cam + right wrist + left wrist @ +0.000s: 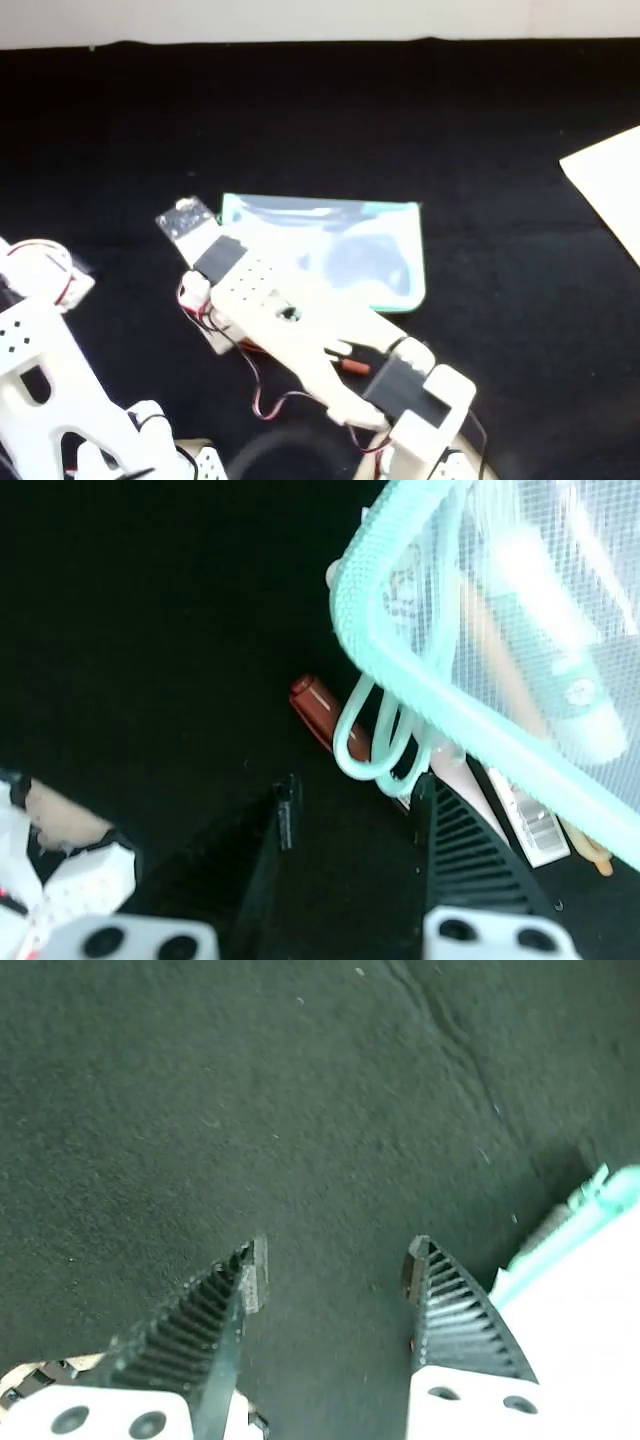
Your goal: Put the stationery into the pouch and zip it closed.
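Pouch [350,250] partly behind an arm [290,320]

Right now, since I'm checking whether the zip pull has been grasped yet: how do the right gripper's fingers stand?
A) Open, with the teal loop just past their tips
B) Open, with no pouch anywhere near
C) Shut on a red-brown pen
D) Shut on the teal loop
A: the right gripper shows a gap between its fingers, and the teal loop at the pouch corner hangs just past their tips, ungripped, beside the red-brown pen.
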Action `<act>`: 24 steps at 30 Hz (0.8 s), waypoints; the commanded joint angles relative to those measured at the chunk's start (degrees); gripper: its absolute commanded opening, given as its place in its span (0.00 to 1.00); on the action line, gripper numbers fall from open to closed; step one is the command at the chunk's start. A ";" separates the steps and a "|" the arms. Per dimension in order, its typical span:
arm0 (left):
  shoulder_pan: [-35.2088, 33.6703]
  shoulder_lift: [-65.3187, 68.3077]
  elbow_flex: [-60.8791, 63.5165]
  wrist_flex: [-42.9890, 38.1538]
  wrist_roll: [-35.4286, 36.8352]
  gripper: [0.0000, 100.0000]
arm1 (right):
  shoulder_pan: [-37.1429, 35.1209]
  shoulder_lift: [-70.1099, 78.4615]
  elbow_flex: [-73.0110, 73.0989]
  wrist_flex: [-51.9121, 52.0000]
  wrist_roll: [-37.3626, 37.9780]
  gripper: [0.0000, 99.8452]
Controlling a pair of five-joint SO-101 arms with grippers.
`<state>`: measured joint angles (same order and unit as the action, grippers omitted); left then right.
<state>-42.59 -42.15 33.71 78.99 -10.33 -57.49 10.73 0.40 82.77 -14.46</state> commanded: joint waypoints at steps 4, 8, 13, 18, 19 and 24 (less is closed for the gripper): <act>-3.38 0.13 0.66 -3.16 0.18 0.23 | 2.15 3.82 -2.77 -1.54 -0.53 0.19; -3.21 0.22 0.66 -3.34 0.18 0.23 | 5.32 4.44 -2.42 -1.27 -0.53 0.19; -3.12 0.22 0.75 -3.34 0.18 0.23 | 7.16 4.44 -2.86 -1.10 -0.44 0.19; -3.12 0.22 0.75 -3.34 0.18 0.23 | 7.08 4.70 -2.42 -1.54 -0.70 0.19; -3.12 0.22 0.75 -3.34 0.18 0.23 | 7.08 4.70 -2.42 -1.54 -0.79 0.19; -3.12 0.22 0.84 -3.34 0.18 0.23 | 6.90 4.79 -2.33 -2.95 -0.88 0.19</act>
<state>-45.58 -42.07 34.68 76.53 -10.24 -51.25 15.74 0.04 81.19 -14.99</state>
